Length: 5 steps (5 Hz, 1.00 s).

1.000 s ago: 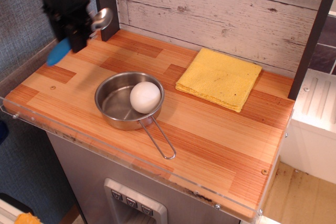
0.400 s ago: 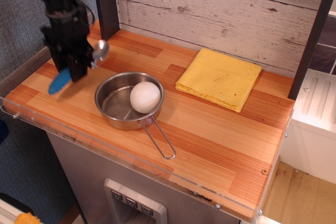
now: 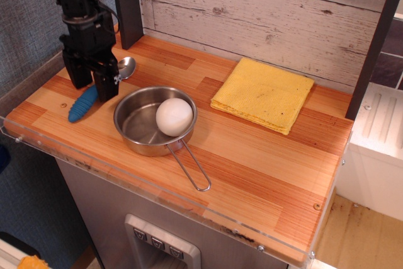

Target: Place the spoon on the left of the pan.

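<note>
One view only, looking down at the wooden counter from its front; the gripper stands at about ten o'clock from the pan, its two black fingers spread apart and pointing down at the board. The spoon lies flat on the counter between those fingers, which straddle its middle; whether either finger touches it cannot be told, but nothing is clamped. Its blue handle runs out towards seven o'clock and its shiny bowl towards one o'clock (the bowl sits just beside the pan's rim, apart from it); the whole spoon rests to the pan's nine-to-ten o'clock side. The pan stands upright near the counter's front edge, its wire loop handle stretching towards five o'clock; a white ball sits inside it, against the wall at three o'clock. A folded yellow cloth lies at two o'clock from the pan, well apart from it and near the whitewashed plank wall.
</note>
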{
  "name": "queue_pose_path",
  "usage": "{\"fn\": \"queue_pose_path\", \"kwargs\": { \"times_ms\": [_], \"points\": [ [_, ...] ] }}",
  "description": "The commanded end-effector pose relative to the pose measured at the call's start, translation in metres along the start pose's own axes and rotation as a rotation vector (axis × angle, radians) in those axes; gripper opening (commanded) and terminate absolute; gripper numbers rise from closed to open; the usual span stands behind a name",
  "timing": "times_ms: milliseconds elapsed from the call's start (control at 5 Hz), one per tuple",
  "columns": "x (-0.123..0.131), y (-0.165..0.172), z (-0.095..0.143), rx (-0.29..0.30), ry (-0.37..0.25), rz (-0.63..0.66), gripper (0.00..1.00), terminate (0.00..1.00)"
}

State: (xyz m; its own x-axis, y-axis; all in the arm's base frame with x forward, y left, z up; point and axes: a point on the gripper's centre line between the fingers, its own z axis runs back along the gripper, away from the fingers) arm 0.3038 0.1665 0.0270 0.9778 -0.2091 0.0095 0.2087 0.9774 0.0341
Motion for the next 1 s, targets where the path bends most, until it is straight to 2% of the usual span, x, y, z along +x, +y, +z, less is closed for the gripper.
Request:
{"fn": "queue_pose_path", "kwargs": {
  "times_ms": [0, 200, 400, 600, 800],
  "points": [
    [-0.005, -0.014, 0.088, 0.139, -0.129, 0.085, 1.0, 0.0],
    [-0.003, -0.021, 0.088, 0.1, -0.087, 0.181, 1.0, 0.0],
    [0.0, -0.026, 0.08, 0.048, -0.061, 0.204, 1.0, 0.0],
    [0.0, -0.026, 0.08, 0.048, -0.061, 0.204, 1.0, 0.0],
    [0.0, -0.026, 0.08, 0.048, -0.061, 0.204, 1.0, 1.0]
  ]
}}
